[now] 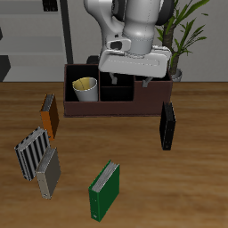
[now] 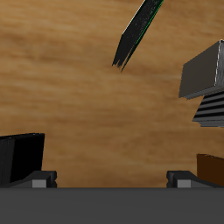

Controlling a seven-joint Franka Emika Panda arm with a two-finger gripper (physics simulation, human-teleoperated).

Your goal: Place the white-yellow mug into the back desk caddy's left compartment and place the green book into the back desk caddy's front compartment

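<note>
exterior view: looks down from above and in front of the table (image 1: 134, 169), far enough off to take in the whole layout, with the gripper (image 1: 131, 82) in front of the back desk caddy (image 1: 147, 105).
wrist view: rides on the gripper (image 2: 112, 180), looks steeply down at the wood close by, its finger bases at the frame's edge.
wrist facing: turned half a turn against the exterior view.
shared area: table out ahead of the gripper, with the green book (image 1: 104, 191) (image 2: 136, 37), black book (image 1: 166, 126) (image 2: 19, 156), orange book (image 1: 49, 115) (image 2: 210, 165), grey book (image 1: 47, 172) (image 2: 203, 70).
</note>
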